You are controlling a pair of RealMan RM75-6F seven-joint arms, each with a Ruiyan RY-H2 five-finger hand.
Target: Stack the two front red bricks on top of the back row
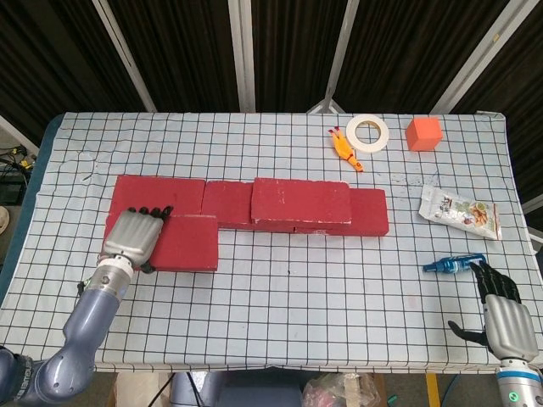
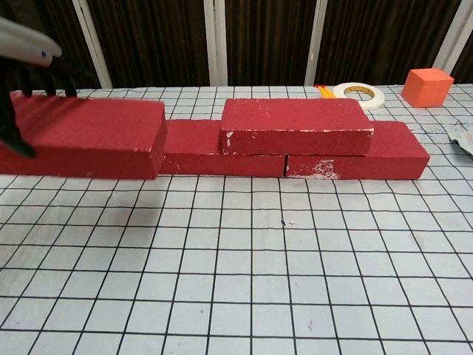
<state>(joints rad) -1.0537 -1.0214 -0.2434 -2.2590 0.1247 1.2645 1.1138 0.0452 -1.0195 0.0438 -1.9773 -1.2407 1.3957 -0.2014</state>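
Head view: left hand (image 1: 133, 237) grasps front brick (image 1: 180, 242) at left end near table's left edge; we judge it rigid, heavy, rough. Right hand (image 1: 507, 318) released.

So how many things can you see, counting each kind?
red bricks: 5
roll of tape: 1
orange cube: 1
yellow toy: 1
snack packet: 1
blue object: 1
Total: 10

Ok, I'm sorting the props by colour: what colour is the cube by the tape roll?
Orange; the cube shows best in the head view.
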